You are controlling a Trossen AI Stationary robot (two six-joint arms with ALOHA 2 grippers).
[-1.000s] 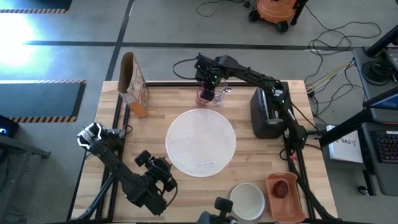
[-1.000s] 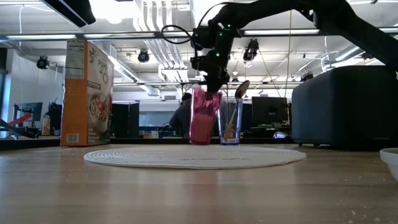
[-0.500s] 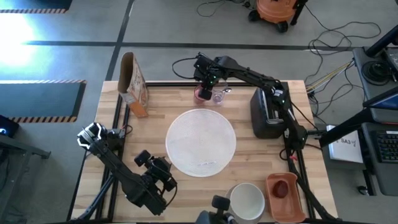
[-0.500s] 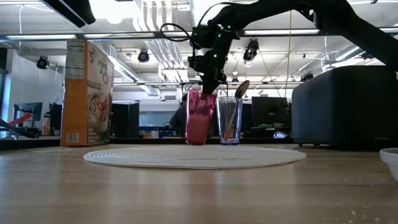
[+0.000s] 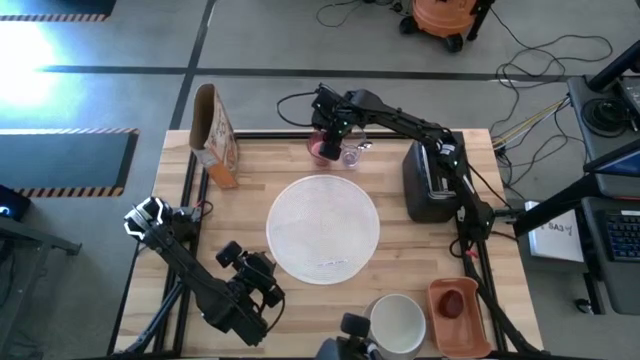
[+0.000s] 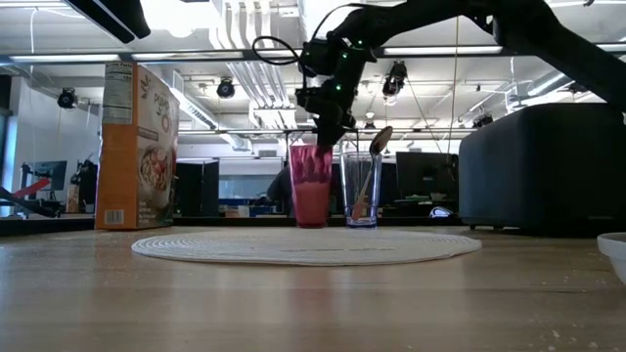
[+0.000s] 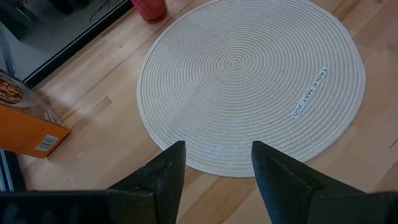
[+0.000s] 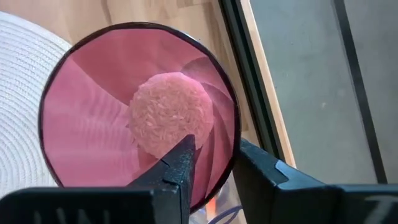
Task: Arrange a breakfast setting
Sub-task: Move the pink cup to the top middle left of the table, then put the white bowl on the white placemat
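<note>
Cut off by the high view's lower edge: white bowl (image 5: 398, 322) and left arm's base; pink cup (image 8: 134, 109) partly masked by jaws in right wrist view; cereal box (image 7: 25, 118) clipped in left wrist view.

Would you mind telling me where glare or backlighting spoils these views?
High view: a white glare patch on the floor at far left. Low view: bright ceiling lights backlight the scene, leaving the toaster and the right pincer near-silhouettes above the pink cup.

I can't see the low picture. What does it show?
The right gripper comes down from above and holds its fingers parted astride the rim of a pink cup behind a round woven mat. Beside the cup stands a clear glass holding a spoon; a cereal box stands far left.
</note>
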